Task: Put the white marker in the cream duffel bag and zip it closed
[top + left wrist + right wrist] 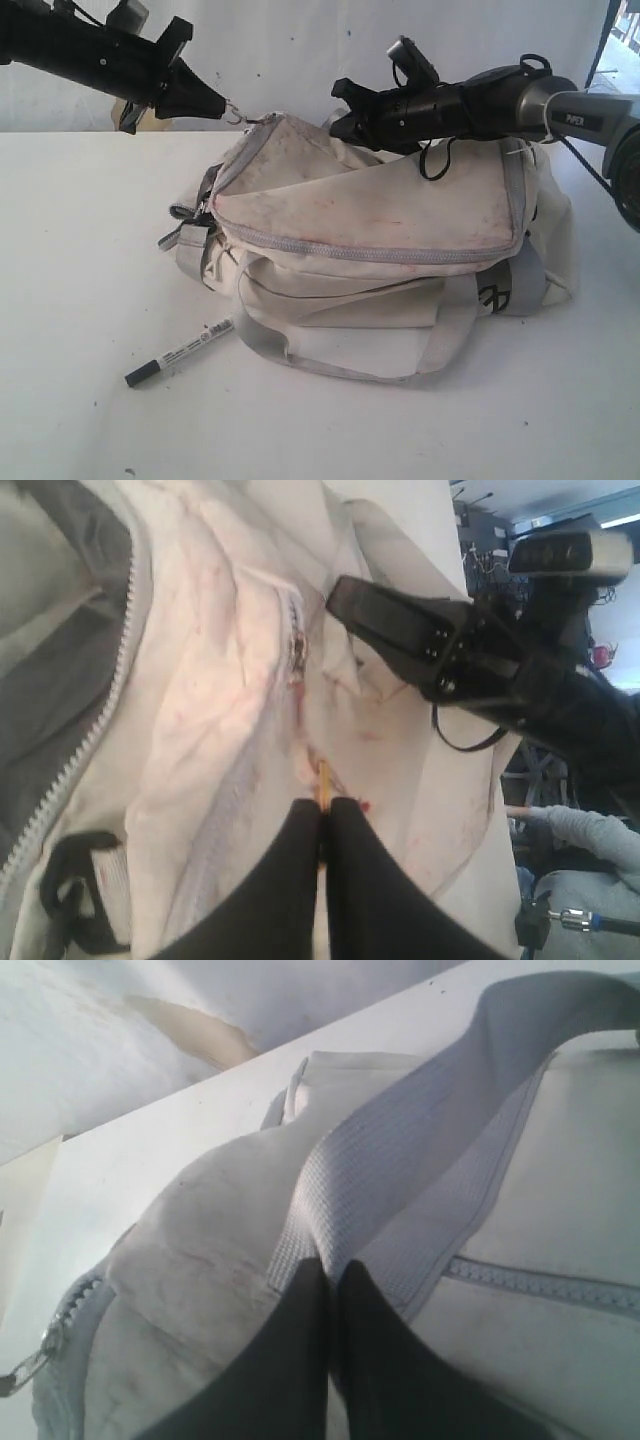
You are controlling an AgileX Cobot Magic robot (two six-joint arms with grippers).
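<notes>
Left tool [222,106]: black tapered fingers pressed together on a small metal zipper pull [237,114], upper left of the frame, at the bag's raised corner.
Right tool [338,112]: black fingers pinched shut on a ribbed grey webbing strap [400,1180], top centre, over the bag.
Cream duffel bag [380,215]: soft, slumped, stained fabric with a grey toothed zipper [370,252] curving along its flap; centre of the white bench [70,300].
White marker [182,353]: slim cylinder with a black cap and printed barrel; it lies on the bench at lower left, outside the bag, its white end just beside a strap loop.
</notes>
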